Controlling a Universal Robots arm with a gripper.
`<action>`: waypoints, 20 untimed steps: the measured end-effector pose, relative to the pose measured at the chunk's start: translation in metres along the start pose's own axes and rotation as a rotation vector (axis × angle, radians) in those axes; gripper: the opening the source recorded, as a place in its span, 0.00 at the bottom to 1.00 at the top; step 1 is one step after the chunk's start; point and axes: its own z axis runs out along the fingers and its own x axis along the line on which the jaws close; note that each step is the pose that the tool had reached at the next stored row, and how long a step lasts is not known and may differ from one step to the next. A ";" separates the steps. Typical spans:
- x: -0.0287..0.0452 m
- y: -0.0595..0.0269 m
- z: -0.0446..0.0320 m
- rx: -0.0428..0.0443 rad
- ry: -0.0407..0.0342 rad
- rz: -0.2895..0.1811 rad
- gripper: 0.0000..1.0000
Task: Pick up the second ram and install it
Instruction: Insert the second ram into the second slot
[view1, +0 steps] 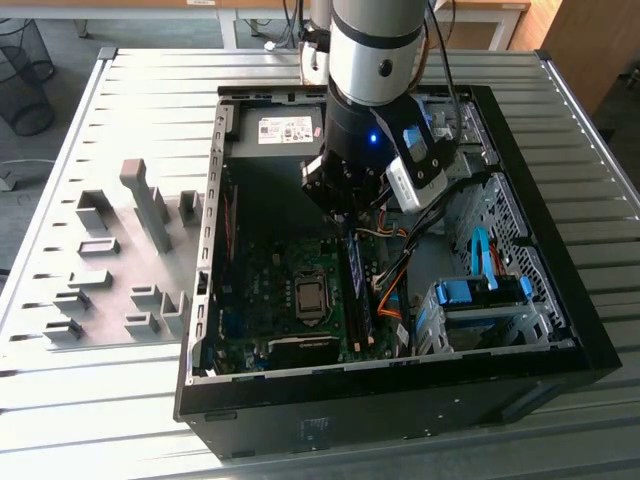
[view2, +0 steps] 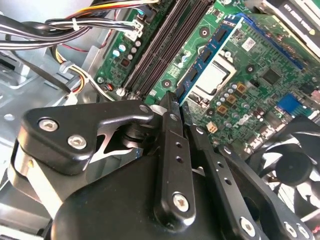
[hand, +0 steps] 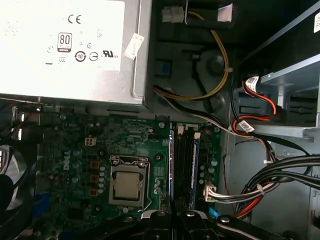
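Hangs low inside an open black metal computer case (view1: 400, 385) lying on a ribbed grey metal table (view1: 150, 100): silver-and-black robot arm ending in a black gripper (view1: 345, 200), poised over the green motherboard (view1: 255, 290).

Held on edge at the gripper's tips above the board, beside the memory slots on the side of the square silver processor socket (view2: 215, 77): the second ram (view2: 207, 52), a thin blue-green circuit-board stick with small dark chips. Runs lengthwise along the slot bank, upright, not tilted as far as can be seen. Ends right at the gripper (view2: 180, 107) in the second wrist view, with the near end of the stick meeting the black tip. Grasped there.

Shows in the first wrist view as a narrow blue line (hand: 171, 160) beside black slots, leading down to the gripper (hand: 173, 215), with the socket (hand: 126, 186) just to one side. Appears in the exterior view as a dark blue strip (view1: 355, 290) directly below the gripper, next to the socket (view1: 311, 296).

Sits at the far end of the case: a grey box-shaped power supply (view1: 283, 130) with a white label, also close above the board in the first wrist view (hand: 70, 50). Bundled black, yellow and red cables (hand: 280, 175) beside the slots. Blue-handled metal drive cage (view1: 480, 295) on the exterior view's right. Grey plastic fixture blocks (view1: 150, 205) on the table, well apart, on the exterior view's left.
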 end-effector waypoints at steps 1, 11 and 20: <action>-0.0001 0.0000 0.0020 0.0000 0.0000 0.000 0.14; -0.0005 -0.0001 0.0113 0.0004 0.0000 0.002 0.14; -0.0016 -0.0012 0.0186 0.0003 0.0000 0.010 0.14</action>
